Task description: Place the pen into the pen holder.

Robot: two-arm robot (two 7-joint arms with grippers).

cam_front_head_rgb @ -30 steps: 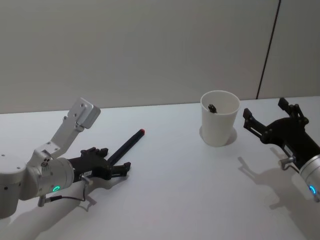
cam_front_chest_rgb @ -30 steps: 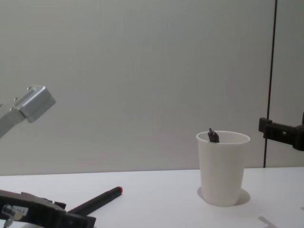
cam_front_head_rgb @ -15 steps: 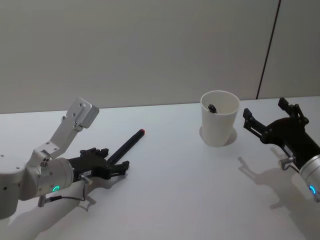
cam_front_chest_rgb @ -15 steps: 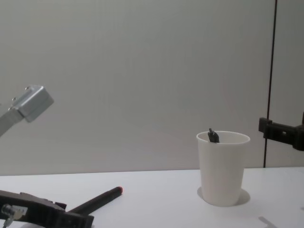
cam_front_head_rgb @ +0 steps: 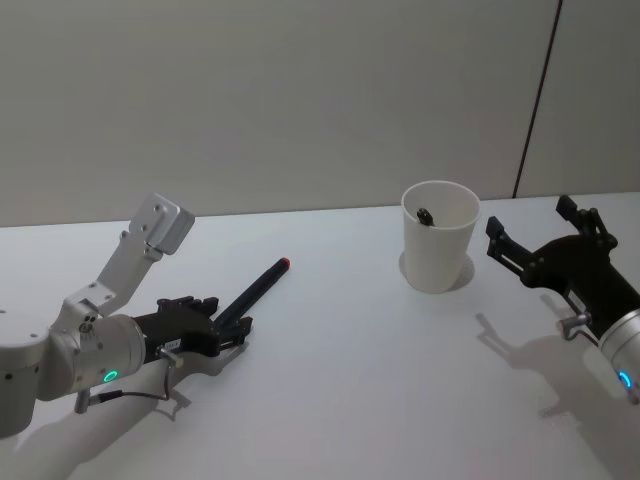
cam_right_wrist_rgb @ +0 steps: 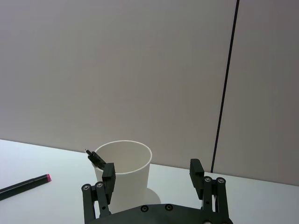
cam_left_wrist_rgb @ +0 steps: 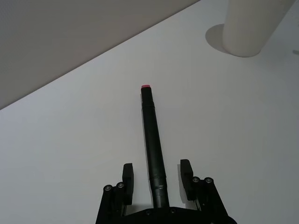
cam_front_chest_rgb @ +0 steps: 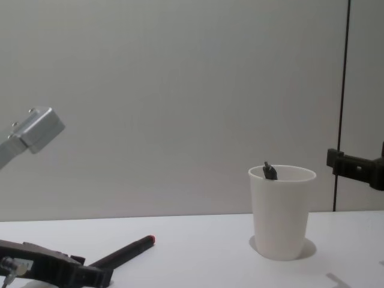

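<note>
Black pen (cam_front_head_rgb: 255, 290) flat on table (cam_front_head_rgb: 350, 390), well left of cup (cam_front_head_rgb: 438, 262), red end nearer it; left claw (cam_left_wrist_rgb: 156, 173) wide, fingers (cam_left_wrist_rgb: 127, 175) astride pen's tail, not gripping; right claw (cam_front_head_rgb: 530, 216) wide, just right of cup; dark pen tip (cam_front_head_rgb: 425, 214) inside cup

Pen (cam_left_wrist_rgb: 152, 135) tail hidden under jaws, pen holder (cam_front_head_rgb: 438, 258) hiding 2nd pen (cam_front_head_rgb: 425, 215)

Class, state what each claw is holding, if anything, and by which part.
Nothing is held. The left claw is open astride the black end of the pen, not gripping it; the right claw is open and empty.
</note>
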